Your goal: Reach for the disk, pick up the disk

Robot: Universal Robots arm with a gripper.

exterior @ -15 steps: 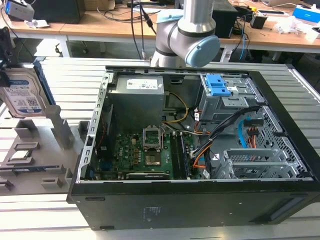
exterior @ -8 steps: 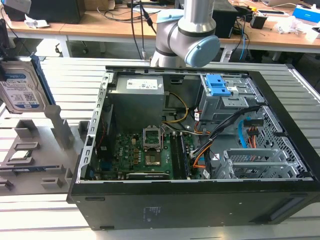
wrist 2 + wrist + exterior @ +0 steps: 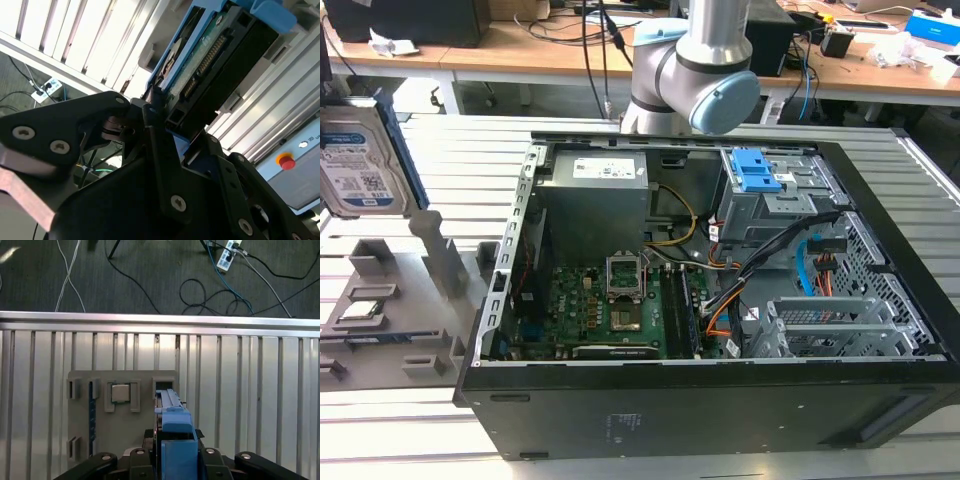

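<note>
disk [image 3: 360,160], upper left of the exterior view, clamped in claw [image 3: 155,109]; best held square, raised straight above grey holder [image 3: 440,265].

The disk [image 3: 358,160] is showing silver metal under a white-and-blue label, and its bracket [image 3: 175,437] is showing plain blue. In the second wrist view its underside is showing green. My gripper [image 3: 150,107] is looking matte black. The fixture [image 3: 125,377] is showing flat grey against the table [image 3: 250,370], which is gleaming in silver ribbed stripes.
</note>
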